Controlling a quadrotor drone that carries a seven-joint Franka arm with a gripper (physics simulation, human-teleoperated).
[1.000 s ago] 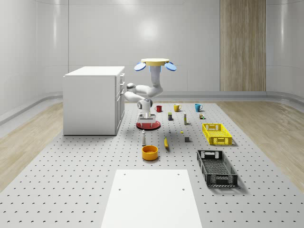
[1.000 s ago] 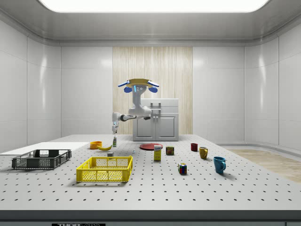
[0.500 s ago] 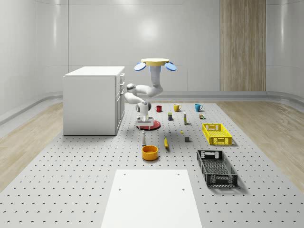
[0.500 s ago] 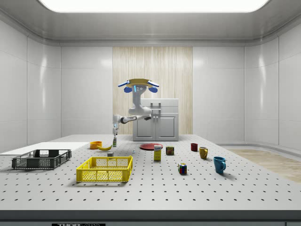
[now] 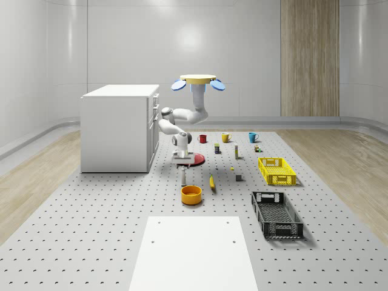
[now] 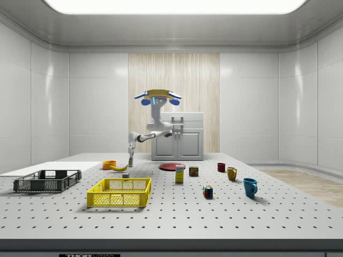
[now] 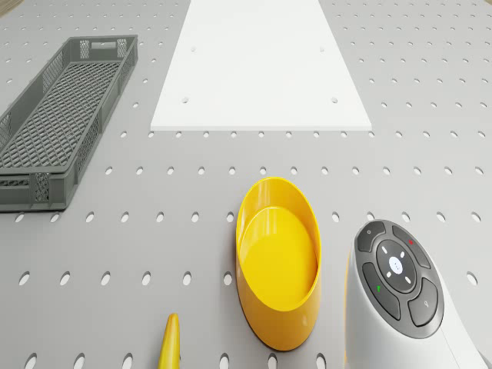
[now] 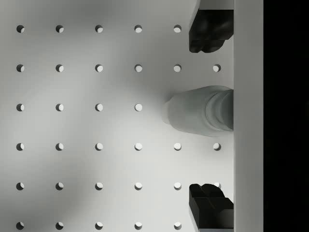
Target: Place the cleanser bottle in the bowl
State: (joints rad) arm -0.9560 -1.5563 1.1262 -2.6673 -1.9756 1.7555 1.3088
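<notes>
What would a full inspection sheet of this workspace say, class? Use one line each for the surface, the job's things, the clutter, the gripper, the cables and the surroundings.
Surface: grey perforated table carrying a white board.
Job's things: cleanser bottle upright, beside the orange bowl; the bowl holds nothing.
Clutter: banana, red plate, three mugs, small boxes, yellow crate, black crate.
Gripper: gripper open, directly above the bottle, fingers either side; the drone hovers above the table, near the plate.
Cables: nothing seen.
Surroundings: white cabinet, pale walls, a wood panel.
</notes>
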